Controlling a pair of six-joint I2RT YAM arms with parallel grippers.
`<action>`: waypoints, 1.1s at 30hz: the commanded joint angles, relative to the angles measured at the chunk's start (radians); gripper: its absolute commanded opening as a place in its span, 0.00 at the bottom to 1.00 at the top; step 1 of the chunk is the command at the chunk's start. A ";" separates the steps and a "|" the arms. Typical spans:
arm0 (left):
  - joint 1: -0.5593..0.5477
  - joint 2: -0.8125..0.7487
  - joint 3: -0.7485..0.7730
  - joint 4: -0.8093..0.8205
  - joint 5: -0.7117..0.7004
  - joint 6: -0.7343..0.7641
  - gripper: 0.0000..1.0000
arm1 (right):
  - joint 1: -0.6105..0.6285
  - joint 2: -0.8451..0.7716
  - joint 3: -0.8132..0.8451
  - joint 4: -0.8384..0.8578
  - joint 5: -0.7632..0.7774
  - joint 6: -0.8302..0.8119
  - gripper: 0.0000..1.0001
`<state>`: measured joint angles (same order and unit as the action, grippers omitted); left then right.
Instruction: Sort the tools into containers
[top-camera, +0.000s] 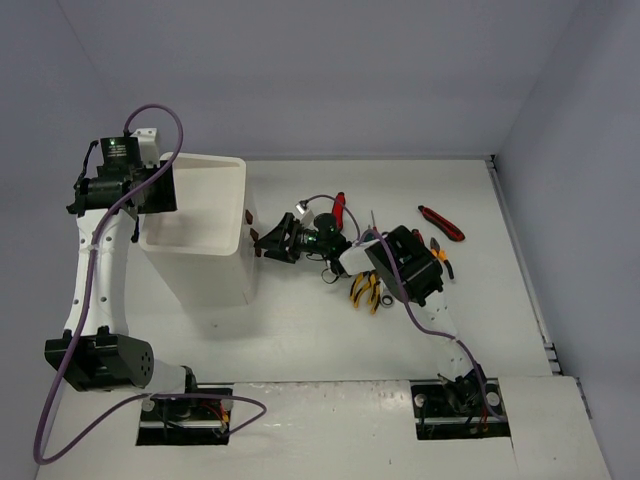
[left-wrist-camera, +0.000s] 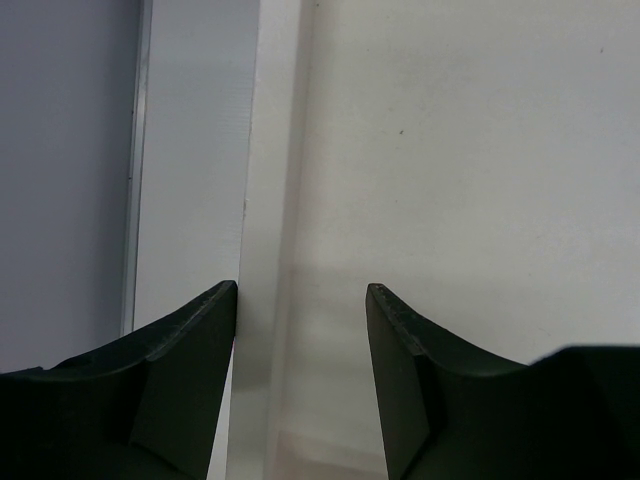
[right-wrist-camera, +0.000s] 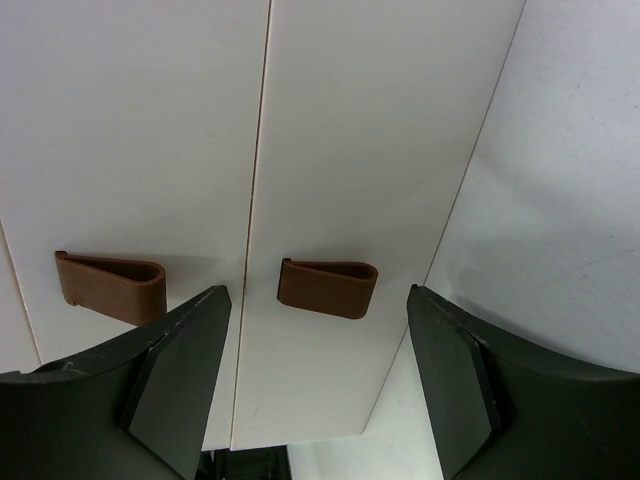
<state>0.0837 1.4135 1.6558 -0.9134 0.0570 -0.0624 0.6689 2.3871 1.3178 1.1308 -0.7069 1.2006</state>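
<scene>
Top external view: tall white plastic box (top-camera: 215, 275) with shallow tray top, upright at 9 o'clock of the white counter (top-camera: 320, 340); three small dark brown drawer handles (top-camera: 248, 215) on its 3 o'clock face. Loose tools at mid-counter, well apart from the box: yellow-handled pliers (top-camera: 365, 290) at 6 o'clock of the cluster, red-handled tool (top-camera: 340, 210) at 12, orange-handled pliers (top-camera: 441, 256) at 3, red utility knife (top-camera: 440, 223) alone at 2 o'clock. Cluster partly hidden under the right arm (top-camera: 405, 262), so no full count.

Right gripper (top-camera: 262, 245) level, aimed at 9 o'clock, just beside the handles. Right wrist view: fingers (right-wrist-camera: 180, 370) apart, one brown handle (right-wrist-camera: 328, 287) between them, touching neither; second handle (right-wrist-camera: 112, 285) at 9 o'clock of it, outside the fingers.

Left gripper (top-camera: 165, 190) over the tray's 9 o'clock edge. Left wrist view: fingers (left-wrist-camera: 190, 340) apart, holding nothing, white rim (left-wrist-camera: 195, 150) below.
</scene>
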 joint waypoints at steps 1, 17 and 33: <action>-0.006 -0.004 0.011 0.028 0.026 -0.003 0.49 | 0.022 -0.015 0.045 0.057 -0.008 -0.020 0.69; -0.013 -0.002 -0.008 0.033 0.075 -0.021 0.30 | 0.037 0.047 0.091 0.277 -0.078 0.135 0.65; -0.016 -0.002 -0.012 0.039 0.090 -0.017 0.14 | 0.035 0.039 0.075 0.348 -0.077 0.156 0.16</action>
<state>0.0940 1.4136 1.6493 -0.9003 0.0181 -0.0516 0.6703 2.4527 1.3537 1.2499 -0.7609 1.3610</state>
